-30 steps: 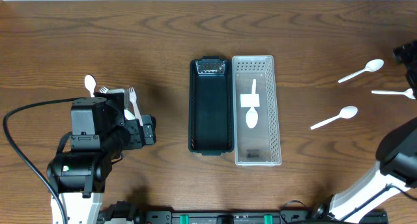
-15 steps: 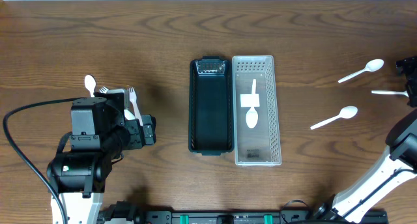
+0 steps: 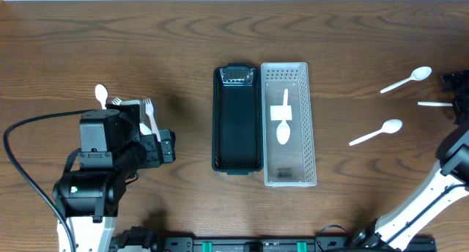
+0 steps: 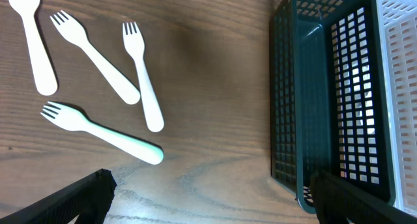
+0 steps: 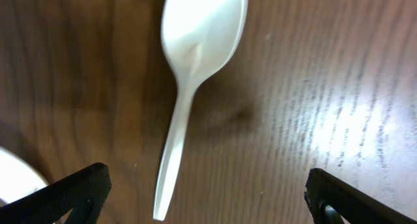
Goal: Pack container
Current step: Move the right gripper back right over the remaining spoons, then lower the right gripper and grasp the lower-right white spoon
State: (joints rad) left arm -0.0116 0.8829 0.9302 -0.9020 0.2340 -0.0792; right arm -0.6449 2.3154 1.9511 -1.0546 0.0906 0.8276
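readable text: none in any view
dark basket [image 3: 237, 127]: no marking legible
white basket [image 3: 291, 162]: small white square [image 3: 281, 113] inside, too small to read

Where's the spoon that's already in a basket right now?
Overhead, the spoon lies in the white basket, just right of the dark basket, mid-table.

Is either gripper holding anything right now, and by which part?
Nothing is held. The left gripper is open near the forks; the right gripper is open near a spoon.
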